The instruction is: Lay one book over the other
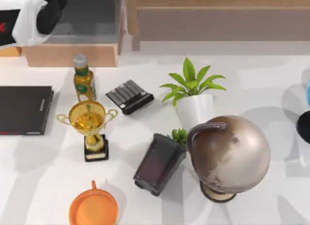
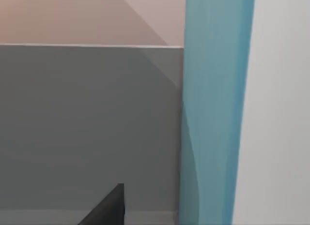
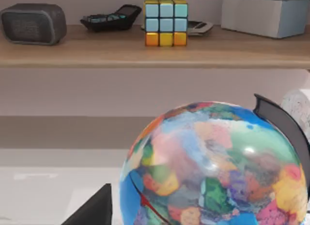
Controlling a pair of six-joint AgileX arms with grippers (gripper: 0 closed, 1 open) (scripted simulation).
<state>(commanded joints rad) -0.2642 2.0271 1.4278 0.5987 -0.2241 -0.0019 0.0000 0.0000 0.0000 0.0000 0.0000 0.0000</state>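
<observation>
Looking down on a white table crowded with props, you have wooden furniture along its far edge.

The black book lies flat at the table's left edge, long axis running left to right, its pale lettering along the right-hand end, beside a gold trophy and an oil bottle. In your left wrist view a teal-blue book stands as an upright band, close to the camera; whether the left gripper's fingers grip it you cannot tell. Your right wrist view faces a colourful globe below a wooden shelf.
</observation>
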